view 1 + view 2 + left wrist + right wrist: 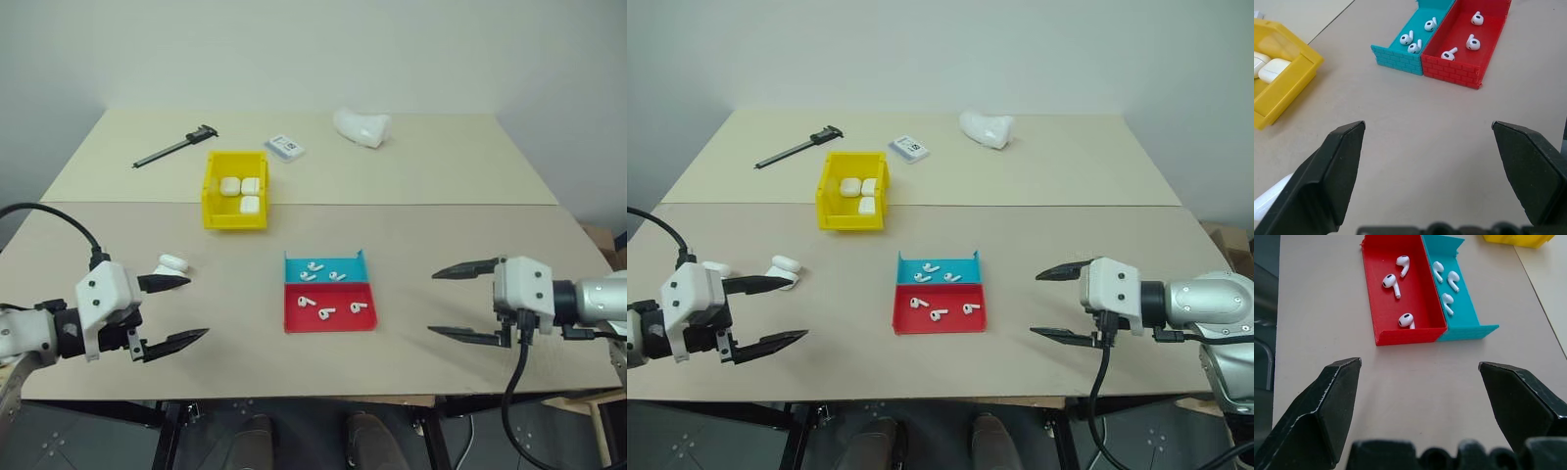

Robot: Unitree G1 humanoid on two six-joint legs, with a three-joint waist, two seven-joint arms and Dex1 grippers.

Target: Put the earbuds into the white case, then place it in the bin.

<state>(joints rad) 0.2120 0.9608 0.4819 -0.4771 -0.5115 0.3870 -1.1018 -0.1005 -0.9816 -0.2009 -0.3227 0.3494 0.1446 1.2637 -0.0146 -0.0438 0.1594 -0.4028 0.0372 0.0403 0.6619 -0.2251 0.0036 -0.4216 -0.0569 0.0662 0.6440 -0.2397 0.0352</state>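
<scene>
The left gripper (188,310) hovers spread wide, empty, just beside two white cases on the table (411,235). Behind it, the yellow bin (235,191) holds three closed white cases. At centre, the red and blue tray (328,293) carries six earbuds (326,313), three per compartment. The right gripper (443,304) is equally wide, grasping nothing.

Six earbuds (328,294) — five cases (240,191).
</scene>
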